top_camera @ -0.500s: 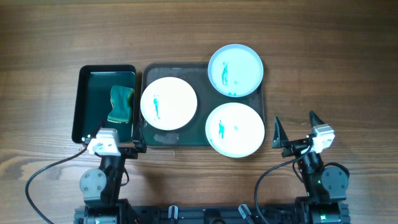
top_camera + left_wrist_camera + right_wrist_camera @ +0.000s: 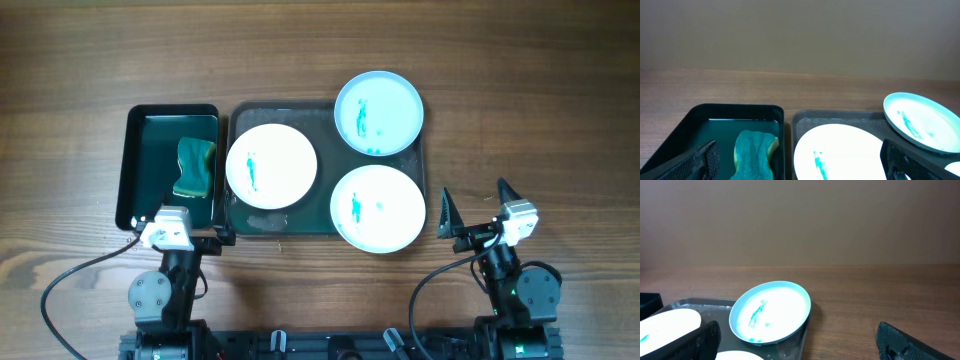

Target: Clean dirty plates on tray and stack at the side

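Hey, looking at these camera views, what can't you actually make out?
- Left wrist view: the sponge loses its lower part to the bottom edge.
- Right wrist view: the near plate shows only a sliver at the bottom edge.
- Overhead: the tray floor beneath the left plate is hidden by that plate.

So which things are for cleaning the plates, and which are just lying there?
For the job:
- the left plate, the far plate and the near plate, all with teal smears
- the grey-green tray under them
- probably the sponge in the small black tray

Just there:
- the black cables
- the wooden table
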Robot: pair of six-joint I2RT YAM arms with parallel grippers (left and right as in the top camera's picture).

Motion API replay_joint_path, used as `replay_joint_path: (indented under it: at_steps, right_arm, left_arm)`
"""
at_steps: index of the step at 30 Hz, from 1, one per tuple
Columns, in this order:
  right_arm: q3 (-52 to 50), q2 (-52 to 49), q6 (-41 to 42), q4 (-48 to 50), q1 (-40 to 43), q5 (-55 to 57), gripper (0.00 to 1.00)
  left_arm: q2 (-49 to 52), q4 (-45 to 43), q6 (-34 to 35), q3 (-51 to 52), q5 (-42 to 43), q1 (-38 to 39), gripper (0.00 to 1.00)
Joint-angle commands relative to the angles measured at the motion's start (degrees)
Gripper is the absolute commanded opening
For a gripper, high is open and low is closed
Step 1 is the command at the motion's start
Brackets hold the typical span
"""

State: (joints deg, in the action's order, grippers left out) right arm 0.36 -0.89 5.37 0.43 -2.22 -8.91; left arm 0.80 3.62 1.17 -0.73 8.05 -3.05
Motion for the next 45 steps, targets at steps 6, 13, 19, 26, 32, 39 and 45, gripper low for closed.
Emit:
replay_joint_path:
  at_steps: [6, 13, 19, 26, 32, 39, 45]
  right_arm:
    - [-0.07, 0.09, 1.03, 0.17, -0.22, 0.55, 1.00]
    - [-0.07, 0.09, 0.63, 0.15, -0.22, 0.79, 1.00]
    - [-0.07, 0.09, 0.61, 0.13, -0.22, 1.90, 1.00]
    - [0.00, 0.09, 0.90, 0.85, -0.17, 4.81, 1.00]
    - [2.62, -0.07, 1.11, 0.04, -0.17, 4.85, 1.00]
    - [10.38, -8.90, -0.68, -3.41, -0.17, 4.83, 1.00]
    - [24.11, -25.03, -0.87, -8.94, -0.17, 2.84, 1.00]
  left_arm:
    - [-0.42, 0.02, 0.79, 0.39, 0.26, 0.31, 1.00]
    - [-0.42, 0.02, 0.76, 0.39, 0.24, 0.31, 1.00]
    - [-0.42, 0.02, 0.81, 0.39, 0.26, 0.31, 1.00]
    - [-0.42, 0.00, 0.79, 0.37, -0.13, 0.31, 1.00]
    - [-0.42, 2.69, 1.05, -2.64, 0.26, 0.31, 1.00]
    - [3.89, 9.33, 1.03, -10.62, 0.24, 0.31, 1.00]
    - [15.85, 14.14, 1.03, -20.81, 0.24, 0.31, 1.00]
